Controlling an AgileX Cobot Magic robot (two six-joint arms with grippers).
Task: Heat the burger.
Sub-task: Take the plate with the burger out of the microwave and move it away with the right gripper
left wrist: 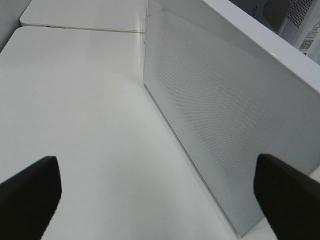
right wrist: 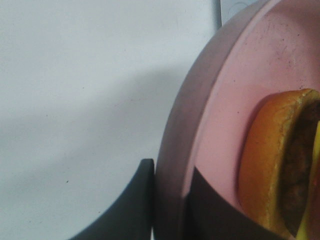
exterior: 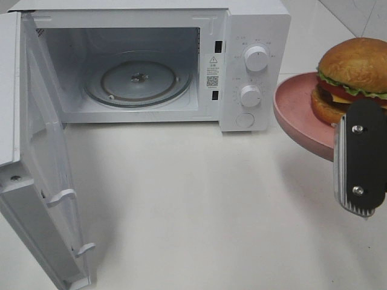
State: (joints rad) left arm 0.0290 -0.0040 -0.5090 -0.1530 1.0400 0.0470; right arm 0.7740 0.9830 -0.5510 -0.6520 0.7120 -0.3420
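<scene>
Pink plate [exterior: 296, 115], rim pinched by the right gripper [right wrist: 170, 210], should stay level so the burger [exterior: 354, 75] rides safely toward the microwave [exterior: 145, 66], upper left; left gripper [left wrist: 157, 192] spread.

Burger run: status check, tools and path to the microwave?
Right tool shut on pink plate rim, burger aboard, lifted. Left tool open, empty. Microwave door open, path clear.

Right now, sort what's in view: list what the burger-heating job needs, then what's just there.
Needed: burger; pink plate carrying it, gripped by the right tool; microwave, door open, turntable bare.

Just there: left tool, open; white table.
</scene>
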